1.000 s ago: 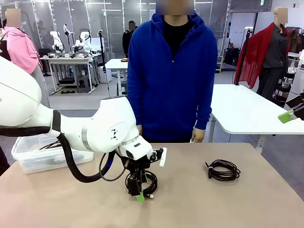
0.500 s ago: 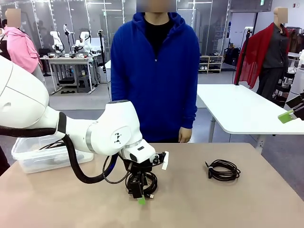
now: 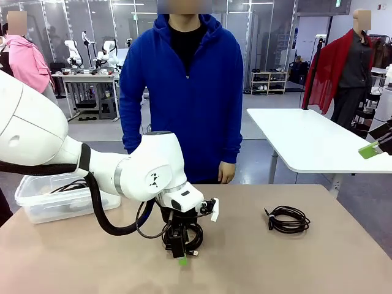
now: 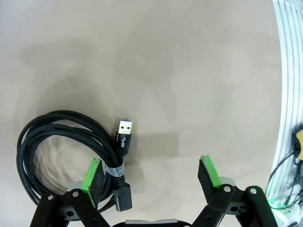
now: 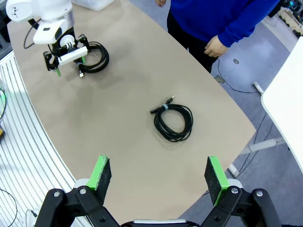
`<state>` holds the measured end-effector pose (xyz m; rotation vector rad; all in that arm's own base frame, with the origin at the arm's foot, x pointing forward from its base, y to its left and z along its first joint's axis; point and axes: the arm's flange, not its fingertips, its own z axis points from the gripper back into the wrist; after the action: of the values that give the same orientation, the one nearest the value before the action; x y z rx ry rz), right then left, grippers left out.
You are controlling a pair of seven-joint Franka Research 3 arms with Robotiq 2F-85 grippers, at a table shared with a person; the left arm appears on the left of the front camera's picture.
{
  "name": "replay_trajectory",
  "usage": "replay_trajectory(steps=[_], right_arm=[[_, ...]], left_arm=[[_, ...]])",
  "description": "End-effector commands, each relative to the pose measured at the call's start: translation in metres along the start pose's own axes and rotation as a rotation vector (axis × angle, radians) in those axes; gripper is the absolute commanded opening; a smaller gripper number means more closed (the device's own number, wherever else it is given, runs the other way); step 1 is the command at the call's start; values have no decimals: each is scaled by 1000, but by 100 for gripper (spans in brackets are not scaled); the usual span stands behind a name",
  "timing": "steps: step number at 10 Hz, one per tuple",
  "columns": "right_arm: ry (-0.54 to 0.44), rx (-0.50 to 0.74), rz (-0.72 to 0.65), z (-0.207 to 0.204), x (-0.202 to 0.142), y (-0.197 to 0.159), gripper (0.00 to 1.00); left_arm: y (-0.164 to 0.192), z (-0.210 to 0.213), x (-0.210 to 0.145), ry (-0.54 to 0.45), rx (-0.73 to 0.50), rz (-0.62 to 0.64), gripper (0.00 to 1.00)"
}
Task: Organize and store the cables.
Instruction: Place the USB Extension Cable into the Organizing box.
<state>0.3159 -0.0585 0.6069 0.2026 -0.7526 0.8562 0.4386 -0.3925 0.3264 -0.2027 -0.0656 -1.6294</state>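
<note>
L tool [image 4: 150, 165] was wide open, holding nothing, low over the near cable [image 4: 61, 118], approx mid-worktop toward my edge.

Key relation: the coil lay off to one side of the tool. Most of the ring sat outside one finger [image 4: 93, 171]. Only the tied bunch and USB plug [image 4: 125, 128] lay in the gap, hard by that pad. The other finger stood over bare worktop. The plug tail ran across the closing line, so I judged a close would catch the bunch, not the whole ring.

R tool [image 5: 157, 172] was also wide open and empty, high up. The 2nd cable [image 5: 158, 124] was well apart from it, toward the right edge, so nearer my R arm.

L wrist view gave the pad-to-cord offset. Front view hid it behind the tool [image 3: 180, 254], but showed the clear bin [image 3: 37, 205] at the left edge w/ a dark cord inside.
</note>
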Motion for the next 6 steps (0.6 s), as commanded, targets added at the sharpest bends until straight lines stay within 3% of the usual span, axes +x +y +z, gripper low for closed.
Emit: replay_trajectory(steps=[1, 6], right_arm=[[1, 4, -2, 1, 0, -1, 100], [1, 4, -2, 1, 0, -1, 100]], left_arm=[[5, -2, 1, 40, 33, 61, 100], [9, -8, 5, 63, 56, 51, 100]])
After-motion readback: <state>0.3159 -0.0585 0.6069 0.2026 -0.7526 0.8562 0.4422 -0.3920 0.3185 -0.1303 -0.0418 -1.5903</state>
